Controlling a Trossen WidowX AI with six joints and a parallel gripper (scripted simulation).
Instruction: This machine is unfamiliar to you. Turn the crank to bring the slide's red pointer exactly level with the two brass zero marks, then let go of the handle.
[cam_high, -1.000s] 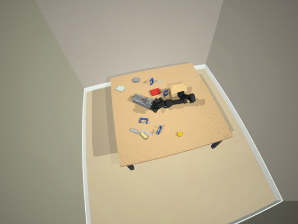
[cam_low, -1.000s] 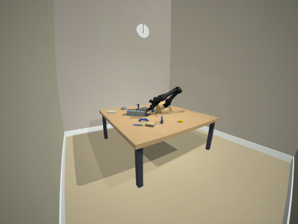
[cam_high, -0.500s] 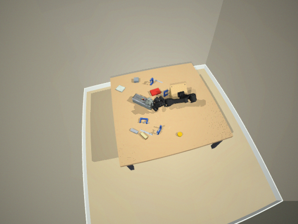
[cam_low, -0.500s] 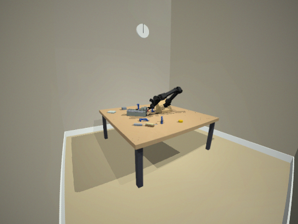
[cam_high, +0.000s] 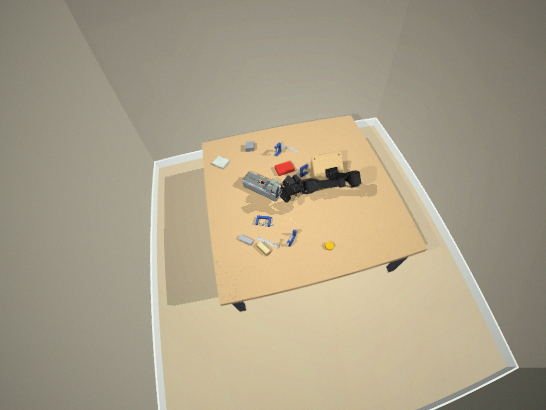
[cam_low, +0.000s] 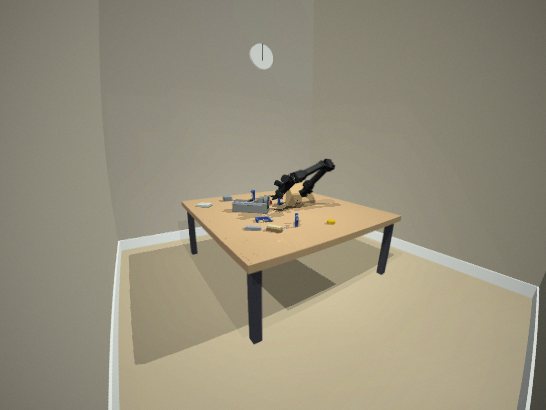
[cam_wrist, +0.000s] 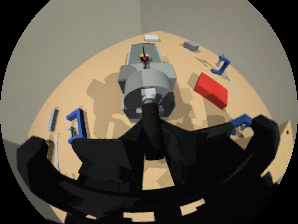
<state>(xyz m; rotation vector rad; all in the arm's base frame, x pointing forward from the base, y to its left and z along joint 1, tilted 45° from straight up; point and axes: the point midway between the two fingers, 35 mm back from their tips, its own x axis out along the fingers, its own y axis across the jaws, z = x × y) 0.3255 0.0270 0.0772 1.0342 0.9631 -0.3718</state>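
One crank handle (cam_wrist: 152, 122) clamped in black jaws (cam_high: 285, 192) (cam_low: 276, 195)

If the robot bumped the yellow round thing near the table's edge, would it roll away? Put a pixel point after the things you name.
Probably not far: the yellow disc (cam_high: 329, 245) (cam_low: 331, 222) seems to lie on its flat side, so I'd expect it to slide. It looks low and wide, so it likely won't tip easily.

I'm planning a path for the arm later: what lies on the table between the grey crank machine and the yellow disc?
A blue clamp stands between them, as the top view shows.
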